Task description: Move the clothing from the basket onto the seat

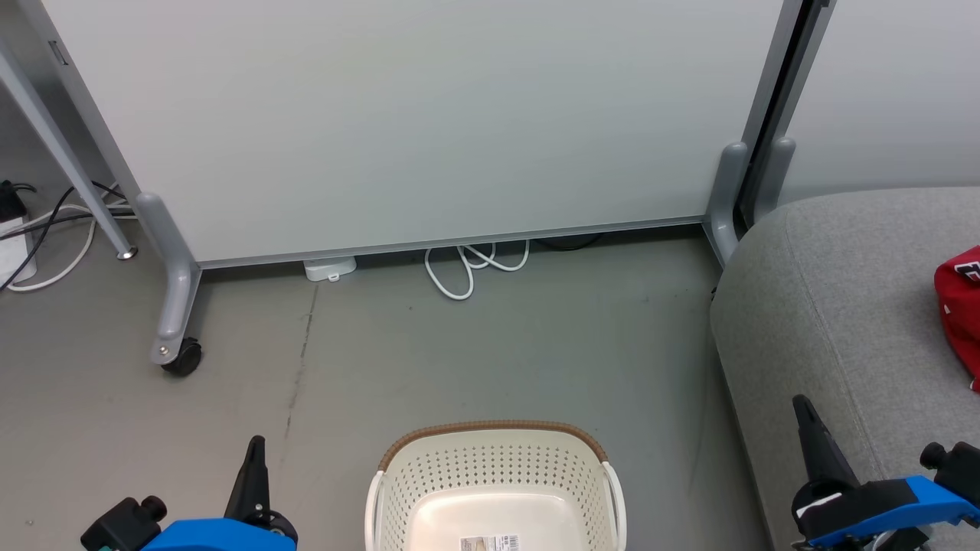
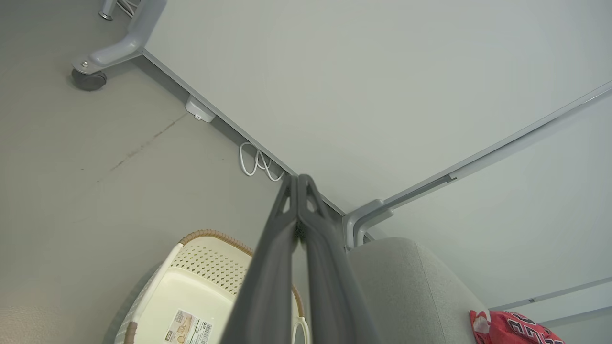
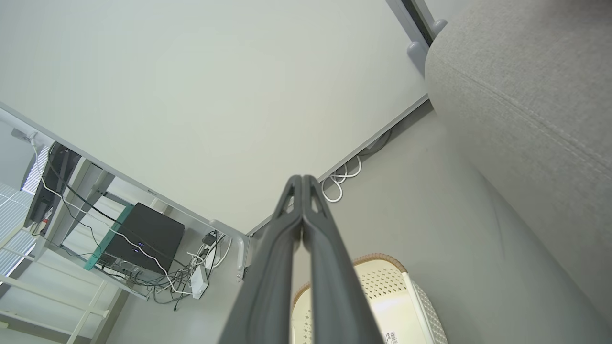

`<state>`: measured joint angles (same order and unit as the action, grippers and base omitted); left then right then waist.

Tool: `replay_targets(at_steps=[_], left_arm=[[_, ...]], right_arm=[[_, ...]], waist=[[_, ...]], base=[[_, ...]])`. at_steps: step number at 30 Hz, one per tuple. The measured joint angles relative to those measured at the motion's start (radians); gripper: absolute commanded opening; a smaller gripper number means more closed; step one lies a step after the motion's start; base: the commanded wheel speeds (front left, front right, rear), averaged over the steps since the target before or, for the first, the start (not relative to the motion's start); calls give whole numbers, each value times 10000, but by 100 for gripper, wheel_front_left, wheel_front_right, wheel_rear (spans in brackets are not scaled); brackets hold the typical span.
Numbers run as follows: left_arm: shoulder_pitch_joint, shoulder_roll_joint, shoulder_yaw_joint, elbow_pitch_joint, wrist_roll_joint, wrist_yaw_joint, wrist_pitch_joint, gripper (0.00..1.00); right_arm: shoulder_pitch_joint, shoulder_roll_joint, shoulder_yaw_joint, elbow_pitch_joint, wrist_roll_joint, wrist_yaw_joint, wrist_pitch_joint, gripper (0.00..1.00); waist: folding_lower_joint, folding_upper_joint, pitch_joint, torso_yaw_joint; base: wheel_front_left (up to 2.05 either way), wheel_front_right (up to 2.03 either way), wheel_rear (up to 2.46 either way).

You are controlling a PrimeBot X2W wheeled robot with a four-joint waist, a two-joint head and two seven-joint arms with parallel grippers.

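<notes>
- Both arms sit low and wide, the left gripper (image 1: 255, 459) at the lower left of the head view and the right gripper (image 1: 809, 421) at the lower right. There's one on each side of the basket (image 1: 494, 467), a parked-looking stance that leaves the middle open.
- Left pincer: fingers pressed together tip to tip, nothing between them. Right pincer: the same, together and holding nothing.
- The basket stands on the grey floor (image 1: 536, 344) near the seat (image 1: 827, 306), which I'd say keeps the carry short. The part of its bottom on show is bare apart from a label (image 1: 490, 543).
- The clothing (image 1: 961, 306) lies on the seat as a red bundle at the far right edge, well apart from the basket. The left wrist view picks out black, white-edged numerals on it.
- One garment or both? I can't tell, as the frame cuts the bundle off.
- My read: the move looks still to be done, since the clothing is on the seat and none shows in the basket.
- One doubt remains: the basket's near end is out of frame.
</notes>
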<state>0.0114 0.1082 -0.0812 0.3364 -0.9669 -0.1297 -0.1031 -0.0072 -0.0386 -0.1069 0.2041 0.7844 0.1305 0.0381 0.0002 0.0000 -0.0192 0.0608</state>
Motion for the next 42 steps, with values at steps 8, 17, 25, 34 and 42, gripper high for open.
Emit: replay_targets(at_steps=[8,17,25,34,42], left_arm=[[-153,-75,201,-121,-817,0,267,0],[-335,-140,439,-232,-1689,0,527,0],[-416,-178,673,-324,-2380,0,767,0],[-559,-232,874,-441,-3103,0,1009,0],[-624,-288,1041,-504,-3699,0,1197,0]], right_arm=[[-99,-8,-4,44,1028,0,109,0],[-236,-15,-13,92,2104,-2,203,0],[-334,-23,-19,132,3009,-2,280,0],[-474,-31,-25,176,3917,-2,332,0],[-520,-36,-33,224,4675,-2,414,0]], waist=[[0,0,20,-55],[0,0,43,-117],[0,0,63,-172],[-1,0,86,-234],[-1,0,106,-289]], base=[[0,0,0],[0,0,0],[0,0,0],[0,0,0],[0,0,0]])
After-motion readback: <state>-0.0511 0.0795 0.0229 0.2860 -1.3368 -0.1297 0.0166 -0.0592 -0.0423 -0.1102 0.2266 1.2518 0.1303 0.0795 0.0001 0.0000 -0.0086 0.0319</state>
